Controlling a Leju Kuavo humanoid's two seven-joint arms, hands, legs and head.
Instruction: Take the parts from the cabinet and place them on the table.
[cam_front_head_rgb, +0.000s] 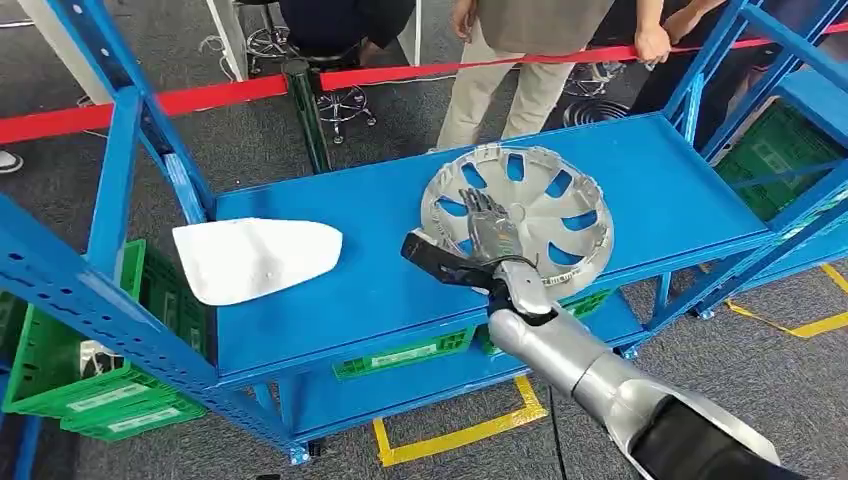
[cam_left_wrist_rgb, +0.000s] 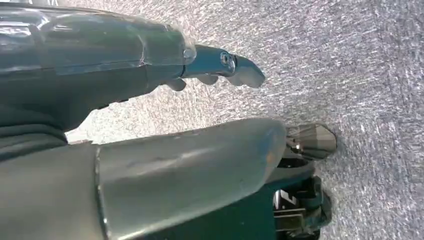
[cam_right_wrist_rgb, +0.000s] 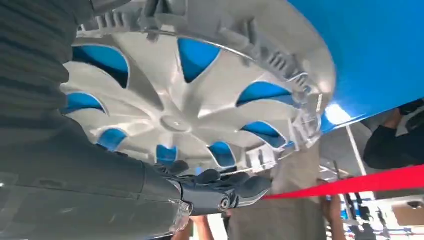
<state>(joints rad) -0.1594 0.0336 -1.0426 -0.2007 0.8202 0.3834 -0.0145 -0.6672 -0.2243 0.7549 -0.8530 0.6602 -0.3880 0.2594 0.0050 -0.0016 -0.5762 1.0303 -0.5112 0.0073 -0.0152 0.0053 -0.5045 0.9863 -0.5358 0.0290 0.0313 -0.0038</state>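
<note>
A silver hubcap (cam_front_head_rgb: 516, 205) lies inner side up on the blue cabinet shelf (cam_front_head_rgb: 360, 290), right of the middle. My right hand (cam_front_head_rgb: 487, 235) reaches in over its near rim; the fingers (cam_front_head_rgb: 480, 212) lie stretched across the spokes and the dark wrist-camera mount sticks out to the left, off the rim. In the right wrist view the hubcap (cam_right_wrist_rgb: 190, 100) is very close, with the fingertips (cam_right_wrist_rgb: 225, 182) at its edge and no closed grip. A white curved panel (cam_front_head_rgb: 255, 258) lies on the shelf's left part. My left hand (cam_left_wrist_rgb: 165, 100) hangs over grey carpet, holding nothing.
Blue uprights (cam_front_head_rgb: 115, 170) frame the shelf at left and right. Green crates (cam_front_head_rgb: 110, 390) sit on the lower levels and in the neighbouring rack (cam_front_head_rgb: 775, 155). Red barrier tape (cam_front_head_rgb: 220, 95) runs behind, with people (cam_front_head_rgb: 520, 50) standing at it. Yellow tape (cam_front_head_rgb: 450, 435) marks the floor.
</note>
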